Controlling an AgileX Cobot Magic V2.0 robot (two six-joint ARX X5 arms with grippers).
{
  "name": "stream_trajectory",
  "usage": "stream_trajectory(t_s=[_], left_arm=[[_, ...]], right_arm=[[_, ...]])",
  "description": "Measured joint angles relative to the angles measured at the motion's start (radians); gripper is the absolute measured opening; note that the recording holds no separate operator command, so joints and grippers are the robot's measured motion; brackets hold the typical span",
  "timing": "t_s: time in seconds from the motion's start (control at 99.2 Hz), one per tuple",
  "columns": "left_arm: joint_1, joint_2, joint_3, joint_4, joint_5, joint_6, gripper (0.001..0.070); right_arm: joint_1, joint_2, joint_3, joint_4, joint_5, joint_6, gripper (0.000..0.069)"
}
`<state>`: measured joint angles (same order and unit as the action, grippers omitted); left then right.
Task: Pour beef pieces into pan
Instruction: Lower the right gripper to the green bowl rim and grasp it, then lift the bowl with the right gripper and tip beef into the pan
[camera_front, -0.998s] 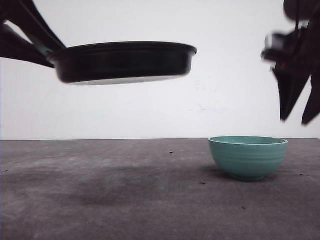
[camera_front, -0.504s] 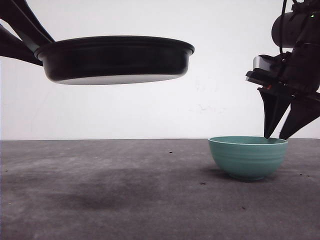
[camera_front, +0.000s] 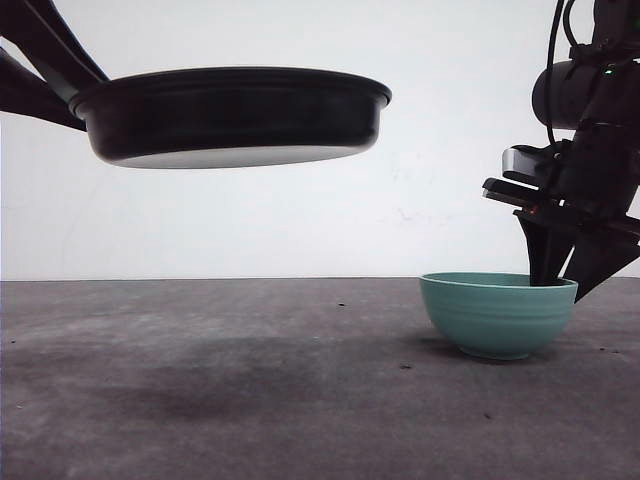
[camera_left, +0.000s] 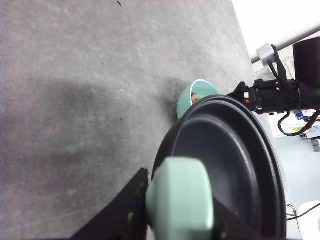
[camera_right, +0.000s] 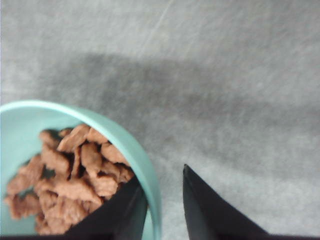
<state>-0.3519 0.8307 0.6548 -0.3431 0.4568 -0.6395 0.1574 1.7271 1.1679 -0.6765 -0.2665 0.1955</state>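
Beef pieces (camera_right: 70, 175) heap in a teal bowl (camera_front: 498, 314) on the table (camera_front: 250, 390); the right gripper (camera_right: 162, 210) has fingers spread astride the bowl's rim, one finger inside. The left gripper's (camera_left: 150, 212) fingers pinch the pan's (camera_front: 235, 115) mint handle (camera_left: 180, 200), holding the pan aloft, well apart from the bowl.

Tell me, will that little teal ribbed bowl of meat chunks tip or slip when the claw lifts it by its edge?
Probably it tilts somewhat: the right gripper straddles one side of the teal ribbed bowl's rim, so its weight hangs off-centre. Its wall looks smooth and glossy, so slipping seems possible. The reddish-brown beef pieces lie loose and would likely slide toward the low side.
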Motion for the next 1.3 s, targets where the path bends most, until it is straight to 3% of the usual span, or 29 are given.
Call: stream_trajectory(t_s=[0.212,0.343,0.524,0.837,1.038,1.301], left_arm=[[0.0,0.0,0.0,-0.019,0.003,0.0,0.006],[-0.003,0.0,0.0,-0.029,0.005,0.0,0.006],[-0.005,0.0,0.0,-0.056,0.005,0.003,0.006],[-0.005,0.009,0.0,-0.082,-0.005,0.019,0.006],[-0.028,0.056,0.034,-0.111,-0.006,0.019,0.006],[-0.058,0.113,0.091,-0.124,-0.005,0.019,0.006]], right_arm=[[0.008,0.011,0.0,0.001,0.001,0.023,0.0087],[0.019,0.021,0.0,-0.003,-0.001,0.026,0.0021],[0.032,-0.014,0.0,0.003,0.019,0.025,0.0012],[0.143,-0.388,0.0,0.09,0.046,0.019,0.0012],[0.366,-0.547,0.0,0.095,0.195,0.034,0.0012],[0.676,-0.563,0.0,0.104,0.484,0.056,0.0012]])
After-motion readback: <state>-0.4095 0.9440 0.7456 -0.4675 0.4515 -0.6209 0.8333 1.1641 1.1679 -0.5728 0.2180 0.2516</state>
